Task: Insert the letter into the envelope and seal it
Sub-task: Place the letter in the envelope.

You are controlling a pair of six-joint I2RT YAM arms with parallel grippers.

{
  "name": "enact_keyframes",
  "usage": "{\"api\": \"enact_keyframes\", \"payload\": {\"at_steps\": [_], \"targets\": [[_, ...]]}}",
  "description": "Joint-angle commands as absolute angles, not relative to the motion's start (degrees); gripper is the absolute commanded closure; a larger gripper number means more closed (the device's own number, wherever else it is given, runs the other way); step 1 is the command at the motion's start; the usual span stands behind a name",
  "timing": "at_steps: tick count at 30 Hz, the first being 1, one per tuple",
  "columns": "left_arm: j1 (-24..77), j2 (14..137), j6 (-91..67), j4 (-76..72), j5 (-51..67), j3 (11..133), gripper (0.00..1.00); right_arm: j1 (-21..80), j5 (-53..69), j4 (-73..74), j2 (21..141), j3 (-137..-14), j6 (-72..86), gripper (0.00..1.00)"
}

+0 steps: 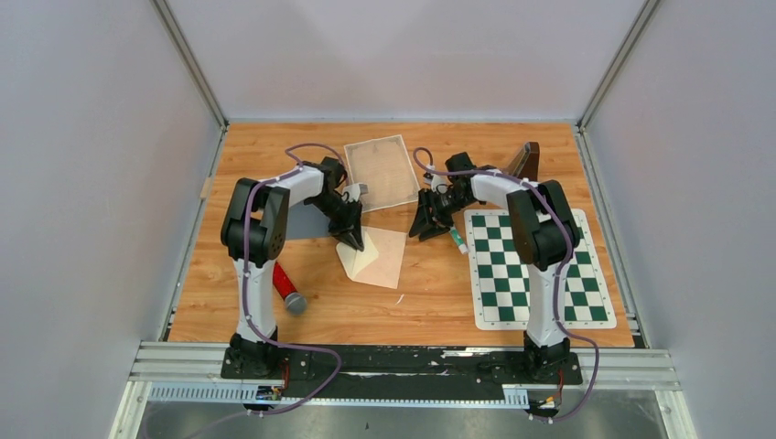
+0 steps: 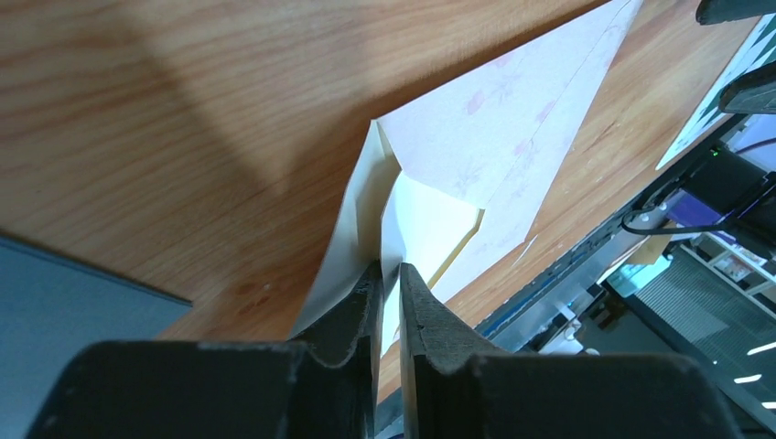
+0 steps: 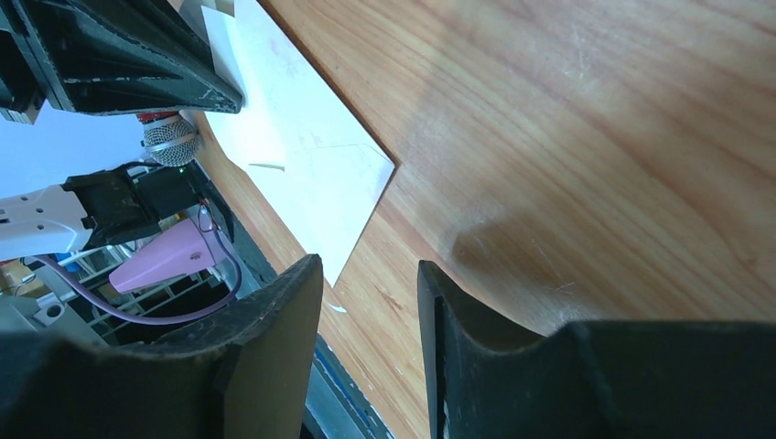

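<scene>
A red microphone [image 1: 287,288] lies at the lower left of the wooden surface [image 1: 439,302], close to the arm bases.

A little farther in, at the middle of the top view, lies the pale pink envelope [image 1: 386,259]. It is flat on the wood. A cream sheet, which I take to be the letter [image 1: 358,260], sticks out of its left side. Both are paper, so they are very light, thin and bendy. They will slide on the smooth wood and can crease or tear if pulled hard. The best place to hold the letter is its free edge, with a soft pinch.

The left hand [image 1: 353,241] is right there. Its two fingers [image 2: 364,306] are almost together, and the thin edge of the cream paper is pinched in the small gap.

The right hand [image 1: 423,227] is just right of the envelope. It is about half open and holds nothing. Only bare wood shows between its fingers, with a corner of the envelope near.

A green checked mat [image 1: 535,270] lies at the right. A framed mesh board [image 1: 380,172] lies at the far side.
</scene>
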State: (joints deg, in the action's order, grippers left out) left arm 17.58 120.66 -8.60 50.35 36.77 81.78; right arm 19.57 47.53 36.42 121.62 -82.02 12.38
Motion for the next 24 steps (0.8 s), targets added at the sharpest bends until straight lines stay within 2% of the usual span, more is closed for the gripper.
{"api": "enact_keyframes", "payload": {"at_steps": [1,8,15,18,24], "targets": [[16.6,118.8,-7.1,52.5,37.5,84.8,0.82,19.7,50.8,34.6,121.7,-83.9,12.7,0.57],[16.2,120.5,-4.9,53.1,45.9,85.9,0.89,21.6,56.2,30.4,124.1,-87.1,16.5,0.63],[16.2,122.9,-5.3,52.4,46.9,86.1,0.89,22.9,50.3,29.9,126.9,-90.2,18.0,0.75],[16.2,123.4,-5.4,52.5,46.2,86.4,0.87,23.2,47.3,30.0,128.3,-90.2,18.0,0.78],[16.0,123.2,-5.1,53.2,43.0,86.5,0.75,23.9,41.9,30.6,130.3,-89.1,18.0,0.81]]}}
